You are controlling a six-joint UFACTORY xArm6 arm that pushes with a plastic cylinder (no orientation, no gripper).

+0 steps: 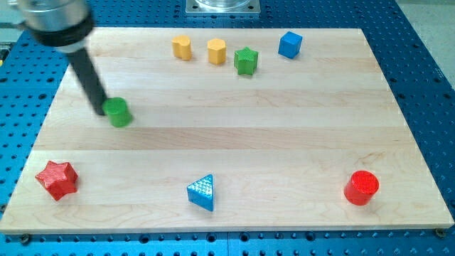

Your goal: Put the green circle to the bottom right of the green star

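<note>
Wooden board [227,142] lies on a perforated table [426,57]. My tip [102,111] touches the left side of the green circle [118,112], at the board's left.

Along the view's top, left to right: yellow block [183,47], second yellow block [217,51], green star [246,60], blue cube [290,44].

Along the view's bottom: red star [57,178] at left, blue triangle [202,192] near centre, red cylinder [362,188] at right.

Green circle sits well apart from the green star, to its lower left.

So the green circle [118,112] is a stubby little cylinder sitting upright in the upper left of the frame, well apart from the green star [246,60], which sits flat near the top centre.
</note>
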